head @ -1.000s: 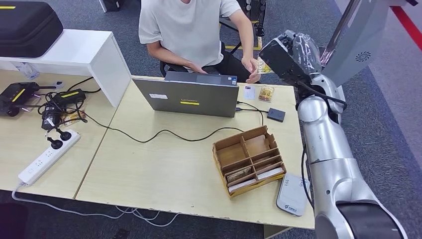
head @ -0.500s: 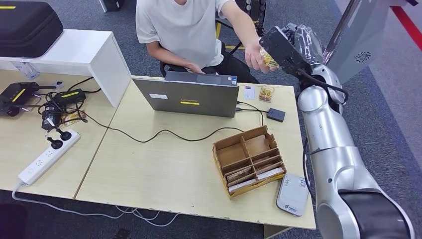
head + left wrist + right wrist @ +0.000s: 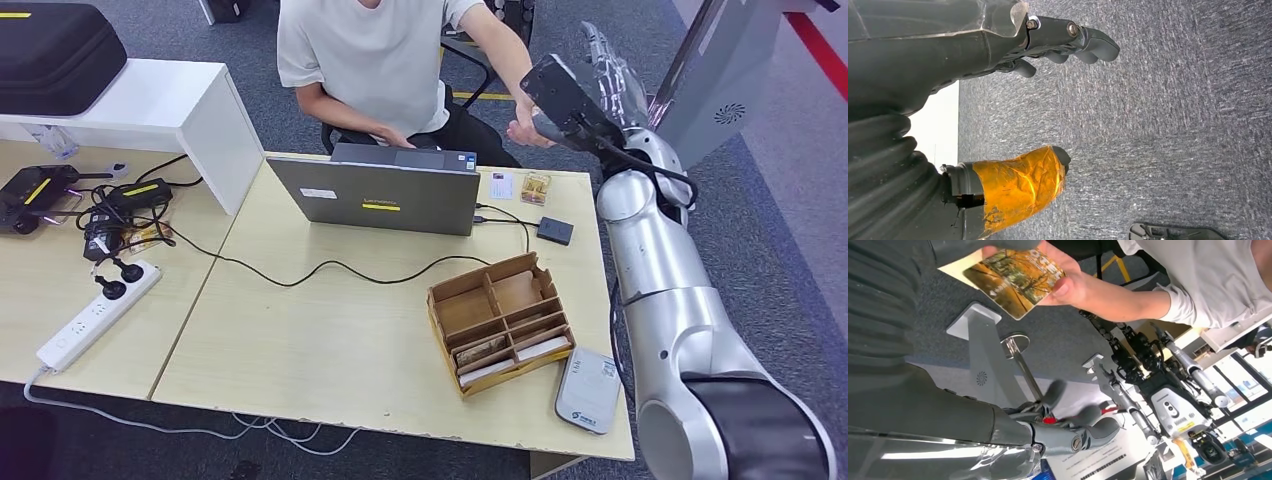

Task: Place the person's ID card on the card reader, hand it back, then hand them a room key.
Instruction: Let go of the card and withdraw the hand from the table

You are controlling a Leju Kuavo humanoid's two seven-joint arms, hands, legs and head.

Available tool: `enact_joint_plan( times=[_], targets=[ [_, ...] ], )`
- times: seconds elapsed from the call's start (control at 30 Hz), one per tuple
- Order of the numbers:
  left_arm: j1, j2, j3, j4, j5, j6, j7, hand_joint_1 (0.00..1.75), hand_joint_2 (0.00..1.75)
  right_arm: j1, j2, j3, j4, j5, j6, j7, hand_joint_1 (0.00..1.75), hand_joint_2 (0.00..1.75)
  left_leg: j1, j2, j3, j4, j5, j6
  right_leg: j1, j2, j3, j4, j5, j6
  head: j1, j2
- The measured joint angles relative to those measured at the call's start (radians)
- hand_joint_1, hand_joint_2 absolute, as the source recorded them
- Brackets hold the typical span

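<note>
Up beyond the far right corner of the table (image 3: pixel 330 350), the robot's right hand (image 3: pixel 600 70) is raised near the person (image 3: pixel 380 60) in the white shirt. Its fingers (image 3: pixel 1083 427) are spread apart and hold nothing. The person's hand (image 3: pixel 1068 285) holds a gold and brown card (image 3: pixel 1015 280). This card is just beside the robot's thumb in the right wrist view, and I cannot tell if they touch. In the head view the person's hand is right next to the robot's wrist.

On the table, a grey laptop (image 3: pixel 385 195) sits in front of the person. A black cable (image 3: pixel 330 270) runs across the table from it. To the right of the laptop lie a small white card (image 3: pixel 501 185) and a small gold card (image 3: pixel 536 188), near each other. A small black box (image 3: pixel 555 230) lies a bit closer to the robot. A brown wooden tray (image 3: pixel 500 320) with many slots stands on the right side of the table, with a few cards in its near slots. The grey card reader (image 3: pixel 587 390) lies just beside the tray, at the near right corner.

The left hand (image 3: pixel 1013 120) hangs over grey carpet (image 3: pixel 1173 125). Its thumb (image 3: pixel 1020 182) is wrapped in orange tape. Its fingers are apart from the thumb, and it holds nothing.

On the left side lie a white power strip (image 3: pixel 95 315) and some black chargers (image 3: pixel 120 210).
</note>
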Motion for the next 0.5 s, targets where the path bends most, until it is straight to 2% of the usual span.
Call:
enact_joint_plan(
  times=[0.13,0.27,0.37,0.5],
  targets=[
    [0.0,0.0,0.0,0.0,0.003,0.001,0.001,0.0,1.75,0.0,-0.015,-0.007,0.002,0.005,-0.012,0.007,0.0,1.75,0.0,0.0,0.0,0.0,0.0,0.0,0.0,0.0,0.0,0.0,0.0,0.0,0.0,0.0],
    [0.001,0.0,0.0,0.0,0.01,0.012,0.009,0.0,1.75,0.0,-0.088,-0.038,0.002,-0.014,-0.028,0.013,0.0,1.75,0.0,-0.004,0.0,0.001,0.0,0.001,0.0,-0.004,0.0,-0.001,0.0,0.0,0.0,0.0],
    [0.005,0.0,0.003,0.0,0.019,0.023,0.02,0.0,1.75,0.01,-0.195,-0.089,0.002,-0.043,-0.039,0.015,0.0,1.75,-0.001,-0.009,-0.002,0.003,0.001,0.001,0.0,-0.009,0.001,-0.002,0.0,0.0,0.0,0.0],
    [0.01,-0.001,0.011,0.0,0.023,0.036,0.054,0.0,1.75,0.092,-0.385,-0.195,0.01,-0.07,-0.062,0.01,0.0,1.75,-0.001,-0.016,-0.002,0.004,-0.001,0.004,0.0,-0.016,0.006,-0.006,-0.002,0.003,0.001,0.0]
  ],
)
